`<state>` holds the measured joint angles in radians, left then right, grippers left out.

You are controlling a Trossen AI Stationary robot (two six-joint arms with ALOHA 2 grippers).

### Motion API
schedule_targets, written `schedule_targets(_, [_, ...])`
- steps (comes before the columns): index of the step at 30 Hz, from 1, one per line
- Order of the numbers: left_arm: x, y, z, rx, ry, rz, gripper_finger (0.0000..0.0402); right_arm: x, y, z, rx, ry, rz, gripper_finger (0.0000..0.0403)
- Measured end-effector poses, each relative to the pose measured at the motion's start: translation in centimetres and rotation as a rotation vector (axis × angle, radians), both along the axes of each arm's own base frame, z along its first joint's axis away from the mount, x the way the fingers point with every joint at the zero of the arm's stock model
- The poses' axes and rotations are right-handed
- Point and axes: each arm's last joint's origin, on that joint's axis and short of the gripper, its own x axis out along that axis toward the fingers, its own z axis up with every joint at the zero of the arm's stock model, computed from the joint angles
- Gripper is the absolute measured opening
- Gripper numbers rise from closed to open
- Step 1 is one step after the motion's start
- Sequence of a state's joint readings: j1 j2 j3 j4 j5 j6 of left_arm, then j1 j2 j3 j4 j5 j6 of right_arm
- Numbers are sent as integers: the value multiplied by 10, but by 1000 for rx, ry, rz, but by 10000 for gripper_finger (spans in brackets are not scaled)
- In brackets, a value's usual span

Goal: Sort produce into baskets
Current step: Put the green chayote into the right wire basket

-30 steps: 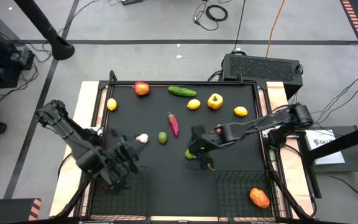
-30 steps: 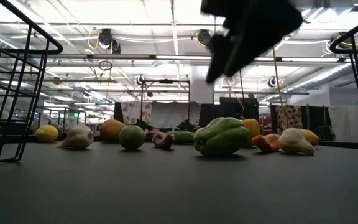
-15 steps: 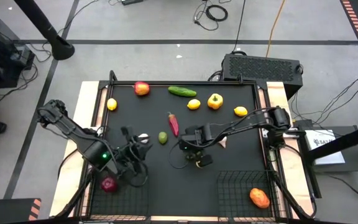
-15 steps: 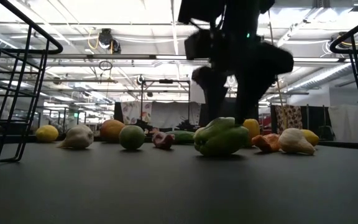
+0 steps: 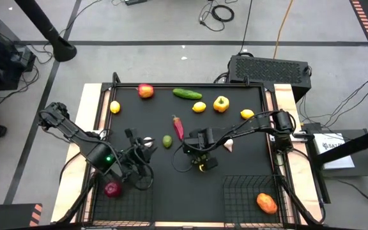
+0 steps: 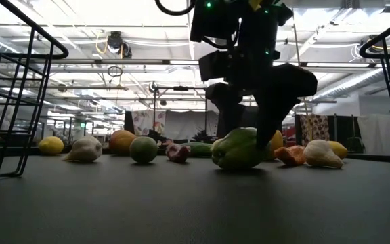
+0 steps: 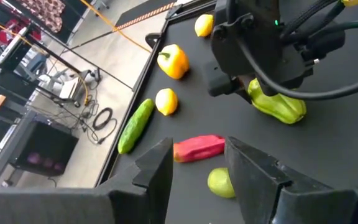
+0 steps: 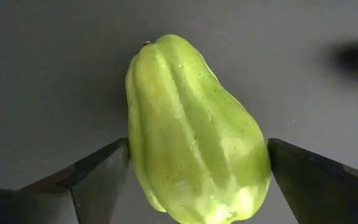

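A green pepper (image 8: 191,130) lies on its side on the black table, near the middle (image 5: 201,167). My right gripper (image 8: 197,146) points down over it, open, with one finger on each side of its wide part (image 6: 239,149). My left gripper (image 5: 138,150) hangs open with nothing between its fingers (image 7: 201,155), beside a white garlic (image 5: 147,142) and just beyond the left basket (image 5: 133,201). A purple onion (image 5: 112,188) lies in that basket. An orange vegetable (image 5: 266,203) lies in the right basket (image 5: 241,191). My right gripper comes at the green pepper from above, its fingers (image 8: 98,177) close against the two long sides and lying across it. Whether they touch it I cannot tell. The pepper rests on the table.
Loose on the table are a lime (image 5: 167,141), a red chili (image 5: 178,126), a second garlic (image 5: 229,145), a red apple (image 5: 145,91), a cucumber (image 5: 187,94), a yellow pepper (image 5: 220,103) and lemons (image 5: 199,107). A black grilled box (image 5: 270,67) stands beyond the far edge.
My right gripper has come down and a little toward the table's left, from above the green pepper to astride it. My left gripper has swung from over the left basket toward the table's middle, and the purple onion now shows lying in that basket.
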<state>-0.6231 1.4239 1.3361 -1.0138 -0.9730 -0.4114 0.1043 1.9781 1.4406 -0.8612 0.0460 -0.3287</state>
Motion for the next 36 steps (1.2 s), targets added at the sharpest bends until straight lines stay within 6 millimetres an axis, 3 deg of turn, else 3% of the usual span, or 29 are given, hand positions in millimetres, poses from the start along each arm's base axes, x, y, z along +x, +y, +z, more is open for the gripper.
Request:
schedule_targets(19, [0,0,0,-2,0,0,152,0,-1,-5,4,-1,-68,353])
schedule_targets(28, [0,0,0,-5,0,-2,152,-1,-2,-8,6,9,-132,393])
schedule_targets(36, [0,0,0,-4,1,-2,152,0,-3,-7,-1,2,-82,382])
